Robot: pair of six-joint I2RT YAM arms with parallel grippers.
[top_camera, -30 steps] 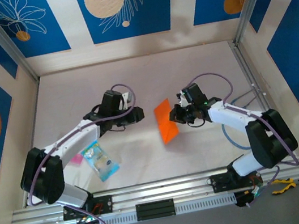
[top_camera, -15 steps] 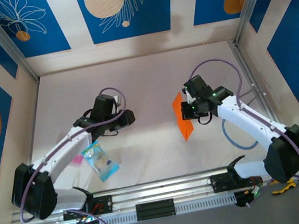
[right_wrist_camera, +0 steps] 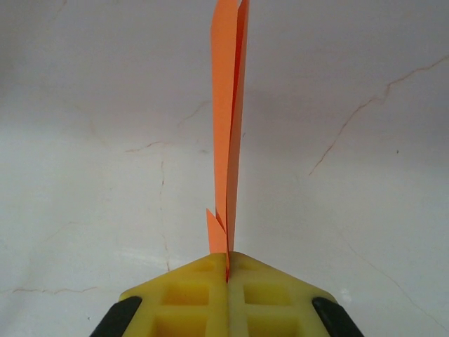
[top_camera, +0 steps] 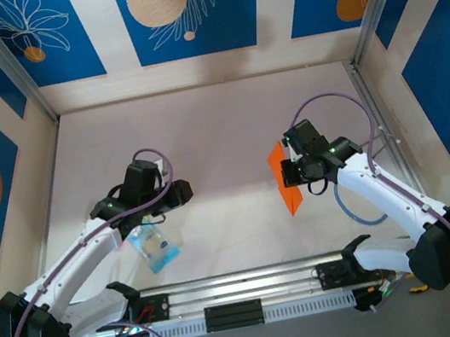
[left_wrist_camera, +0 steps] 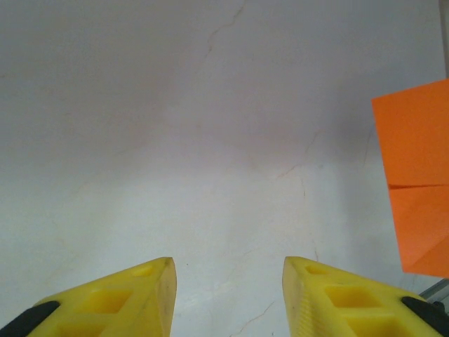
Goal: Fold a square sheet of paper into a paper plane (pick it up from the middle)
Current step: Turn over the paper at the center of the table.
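The bright orange paper, folded but not yet a paper plane (top_camera: 285, 182), hangs above the table right of centre, a corner down. My right gripper (top_camera: 291, 171) is shut on its edge. In the right wrist view the folded paper stands edge-on, its layers rising straight out of the closed yellow fingers (right_wrist_camera: 196, 295) of the right gripper (right_wrist_camera: 228, 258). My left gripper (top_camera: 184, 191) sits apart, left of centre, open and holding nothing. From the left wrist, its yellow fingertips (left_wrist_camera: 151, 288) frame bare table around the left gripper (left_wrist_camera: 228, 277), with the creased paper at the right edge.
A small blue and clear plastic packet (top_camera: 154, 243) lies on the table by the left arm's forearm. An aluminium rail (top_camera: 245, 289) runs along the near edge. Patterned walls (top_camera: 183, 20) close in the back and sides. A blue cable (top_camera: 351, 210) loops beside the right arm.
The right arm has carried the orange paper to the right and slightly nearer. The left arm has drawn back to the left and its jaws have widened a little.
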